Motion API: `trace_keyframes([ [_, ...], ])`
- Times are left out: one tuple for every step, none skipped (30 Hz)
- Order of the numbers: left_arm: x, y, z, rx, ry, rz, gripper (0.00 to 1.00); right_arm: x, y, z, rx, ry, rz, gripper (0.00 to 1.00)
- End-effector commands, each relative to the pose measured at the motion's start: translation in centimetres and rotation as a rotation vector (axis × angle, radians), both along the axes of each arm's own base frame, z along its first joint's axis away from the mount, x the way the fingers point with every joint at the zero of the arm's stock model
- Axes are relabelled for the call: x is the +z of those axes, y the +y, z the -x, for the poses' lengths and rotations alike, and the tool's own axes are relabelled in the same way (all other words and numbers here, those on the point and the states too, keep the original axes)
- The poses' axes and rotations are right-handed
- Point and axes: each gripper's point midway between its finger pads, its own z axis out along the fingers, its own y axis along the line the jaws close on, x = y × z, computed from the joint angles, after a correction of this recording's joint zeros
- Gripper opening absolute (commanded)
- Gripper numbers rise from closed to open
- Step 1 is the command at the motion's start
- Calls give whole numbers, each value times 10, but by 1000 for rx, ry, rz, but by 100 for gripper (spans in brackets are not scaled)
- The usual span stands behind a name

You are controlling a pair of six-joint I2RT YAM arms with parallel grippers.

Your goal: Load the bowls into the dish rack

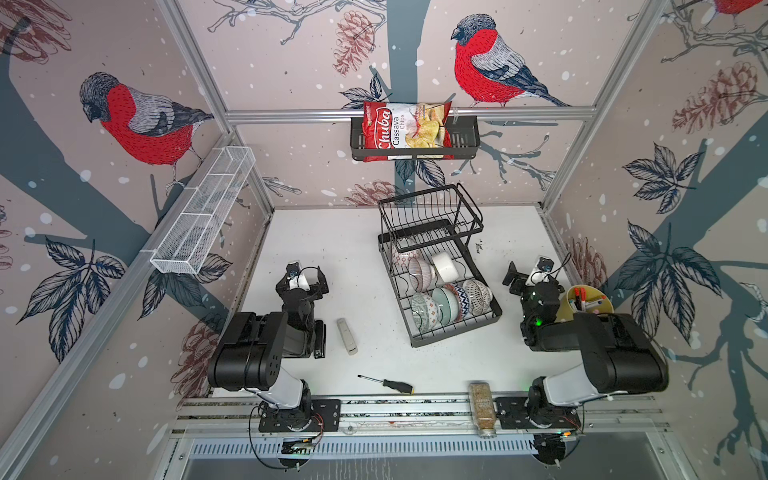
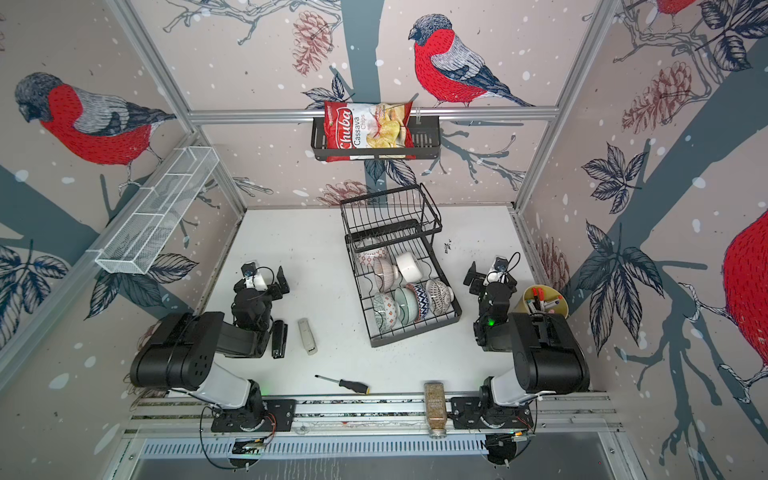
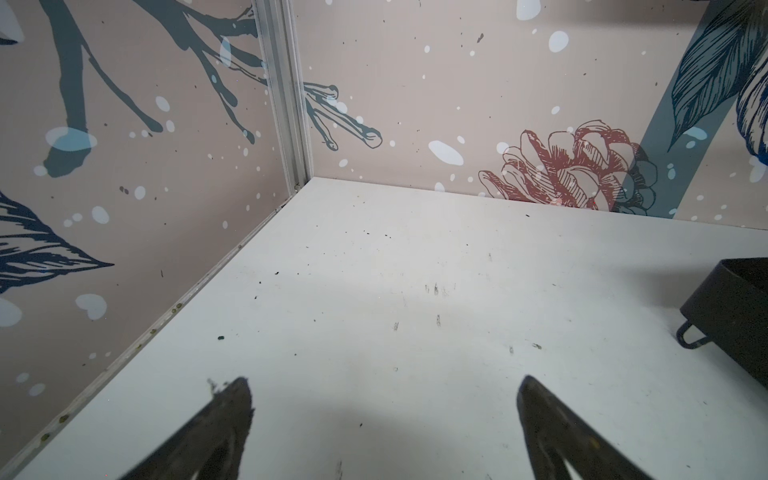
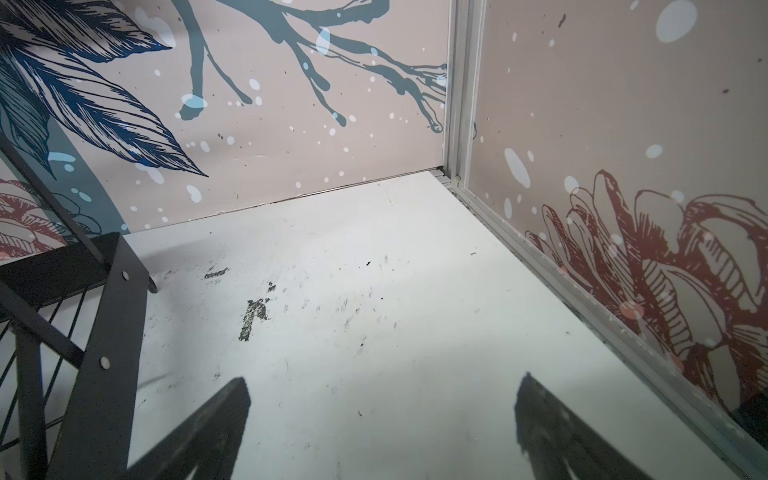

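Bowls [image 1: 441, 302], patterned + white, in blk rack [image 1: 457, 328]

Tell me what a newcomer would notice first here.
Big red-breasted birds on the walls grab the eye first. Next, the black dish rack on the white table, its lower tier lined with bowls, and the red Chuba cassava chips bag in a basket high on the back wall. The left gripper and right gripper flank the rack, open and empty.

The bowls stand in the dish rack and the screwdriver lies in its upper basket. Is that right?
Not the screwdriver: both top views show it lying on the table, in front of the dish rack. The rest is right.
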Motion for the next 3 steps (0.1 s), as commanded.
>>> trace_keyframes([
  [11, -2, -1, -11, -45, -12, 98, 1, 5, -2, 38, -2, -4, 100],
  [12, -1, -1, -8, -47, -12, 98, 1, 5, -2, 34, -3, -1, 100],
  [11, -2, -1, -11, -46, -12, 98, 2, 6, -2, 33, -4, 0, 99],
])
